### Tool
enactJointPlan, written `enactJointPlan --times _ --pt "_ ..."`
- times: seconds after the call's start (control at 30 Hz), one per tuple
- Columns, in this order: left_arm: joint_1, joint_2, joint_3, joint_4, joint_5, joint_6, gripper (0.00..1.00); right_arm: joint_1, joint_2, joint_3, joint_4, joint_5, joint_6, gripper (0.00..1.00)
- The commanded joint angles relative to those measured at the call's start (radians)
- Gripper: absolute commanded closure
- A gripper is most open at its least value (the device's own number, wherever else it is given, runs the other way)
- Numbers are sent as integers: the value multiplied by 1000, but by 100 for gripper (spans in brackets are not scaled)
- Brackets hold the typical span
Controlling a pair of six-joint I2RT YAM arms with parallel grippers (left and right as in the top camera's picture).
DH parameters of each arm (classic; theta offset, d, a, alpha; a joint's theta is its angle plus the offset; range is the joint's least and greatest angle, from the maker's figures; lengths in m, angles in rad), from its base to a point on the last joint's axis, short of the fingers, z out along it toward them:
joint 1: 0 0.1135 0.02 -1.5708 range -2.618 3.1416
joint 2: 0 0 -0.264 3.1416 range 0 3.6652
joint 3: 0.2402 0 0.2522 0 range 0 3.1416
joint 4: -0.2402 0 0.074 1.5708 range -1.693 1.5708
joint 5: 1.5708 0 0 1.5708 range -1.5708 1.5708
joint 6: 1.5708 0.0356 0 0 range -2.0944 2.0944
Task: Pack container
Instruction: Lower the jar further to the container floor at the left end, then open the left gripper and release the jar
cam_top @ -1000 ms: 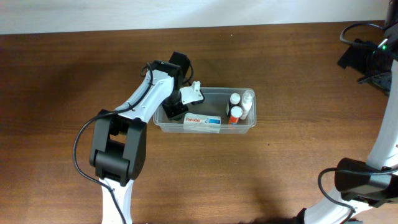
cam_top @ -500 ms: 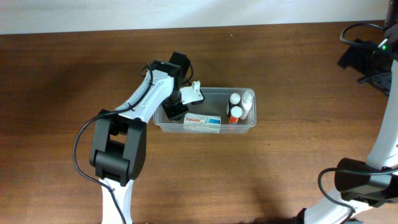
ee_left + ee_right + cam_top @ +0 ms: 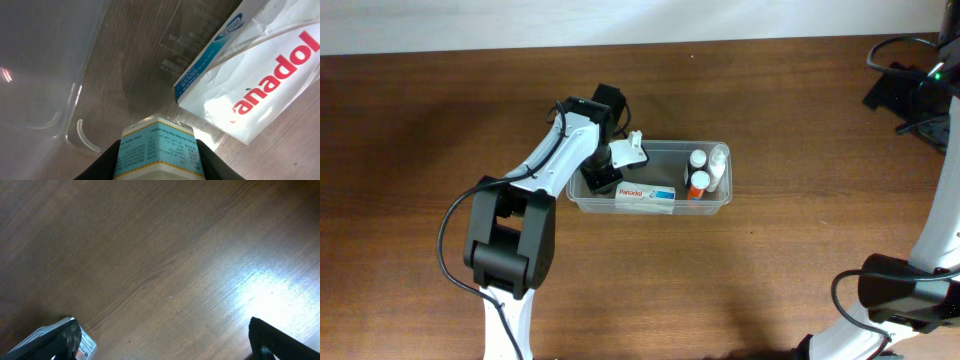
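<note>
**Overhead view: container packing, stock on the table from left to right**

Overhead view, left: left arm [image 3: 535, 165], white and black, reaching from the near side into the left end of the container; table [image 3: 800, 120], dark brown wood, under everything.

Left gripper [image 3: 159, 157]: in the left wrist view its two black fingers [image 3: 102, 165] are clamped on either side of a small carton [image 3: 159, 142]; the carton has a pale blue and cream label with fine print too small to read; it hangs just above the clear floor of the tub, near a rounded corner.

Container [image 3: 670, 144]: clear rectangular tub with rounded corners and a rim; it stands near the middle of the table, long side running left to right.

Contents, left to right: the left gripper with its carton at the left end; Panadol box [image 3: 645, 195], white with red lettering and a blue edge, lying along the near wall and just right of the held carton; orange bottle [image 3: 697, 186] near the right end; white-capped bottle [image 3: 698, 159] on its far side; white bottle [image 3: 718, 168] against the right wall; whether these stand or lie cannot be told.

Right arm [image 3: 905, 290]: at the right edge of the table, well apart from the container.

Right gripper [image 3: 162, 330]: in the right wrist view its fingers [image 3: 60, 340] stand wide apart over bare wood, holding nothing.
</note>
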Motion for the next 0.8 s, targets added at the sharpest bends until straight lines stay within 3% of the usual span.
enactJointPlan --times 0.0,0.77 --pt "-5 10 -21 -2 1 -8 55 -6 3 1 -5 5 8 2" --pt "-5 10 -39 24 1 -25 53 -6 3 1 -5 5 8 2"
